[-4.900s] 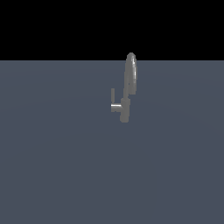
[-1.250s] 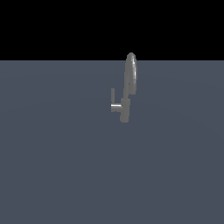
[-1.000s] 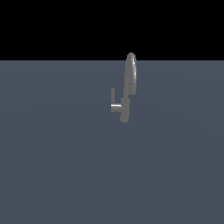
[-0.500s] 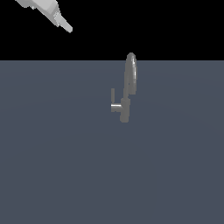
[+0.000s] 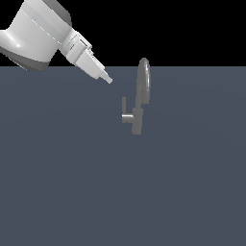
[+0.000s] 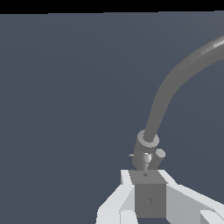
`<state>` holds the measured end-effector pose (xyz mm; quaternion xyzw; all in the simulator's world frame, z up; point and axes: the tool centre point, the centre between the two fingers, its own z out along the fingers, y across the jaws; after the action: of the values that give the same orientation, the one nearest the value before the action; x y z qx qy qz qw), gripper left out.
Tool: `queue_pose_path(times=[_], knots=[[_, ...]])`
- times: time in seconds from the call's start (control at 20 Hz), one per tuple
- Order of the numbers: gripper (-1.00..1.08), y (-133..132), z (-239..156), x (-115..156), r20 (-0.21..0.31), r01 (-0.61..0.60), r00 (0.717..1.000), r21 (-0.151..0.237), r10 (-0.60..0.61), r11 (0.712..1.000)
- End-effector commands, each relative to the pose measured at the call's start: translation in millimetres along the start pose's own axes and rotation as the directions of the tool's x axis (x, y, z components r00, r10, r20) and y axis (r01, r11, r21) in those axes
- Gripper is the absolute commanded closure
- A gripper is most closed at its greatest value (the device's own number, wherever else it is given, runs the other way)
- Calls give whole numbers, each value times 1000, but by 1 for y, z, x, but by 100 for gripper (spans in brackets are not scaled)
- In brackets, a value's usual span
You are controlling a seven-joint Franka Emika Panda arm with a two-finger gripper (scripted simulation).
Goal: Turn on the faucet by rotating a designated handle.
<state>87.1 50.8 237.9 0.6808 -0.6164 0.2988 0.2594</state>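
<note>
The grey faucet (image 5: 140,103) stands upright on the dark grey surface, with its tall arched loop spout (image 5: 143,79) above a short base. The thin L-shaped handle (image 5: 124,109) sticks out toward the exterior view's left, its slim bar pointing up. My gripper (image 5: 106,78) comes in from the upper left on the white arm, above and to the left of the handle and apart from it. Its fingers look pressed together and hold nothing. In the wrist view the gripper (image 6: 145,177) points at the faucet base (image 6: 146,146), and the spout (image 6: 175,83) curves away.
The flat dark grey surface (image 5: 72,182) fills the lower part of the exterior view, with black background above it. The white arm (image 5: 38,29) fills the upper left corner. No other objects show.
The arm was out of view a second ago. It entered from the upper left half a second ago and has now come further down and right toward the faucet. The faucet and handle have not moved.
</note>
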Motion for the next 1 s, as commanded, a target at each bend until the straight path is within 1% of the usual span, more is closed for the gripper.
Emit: queue_pose_path(times=[0.0, 0.2, 0.4, 0.75, 0.95], knots=[[108, -2, 32, -8, 9, -21, 1000, -33, 21, 999], [108, -1, 70, -15, 18, -46, 999, -73, 47, 996], [108, 1, 90, -19, 23, -60, 998, -96, 62, 994], [108, 1, 95, -19, 24, -63, 998, -102, 66, 993], [108, 12, 93, -18, 24, -63, 998, -102, 66, 993]])
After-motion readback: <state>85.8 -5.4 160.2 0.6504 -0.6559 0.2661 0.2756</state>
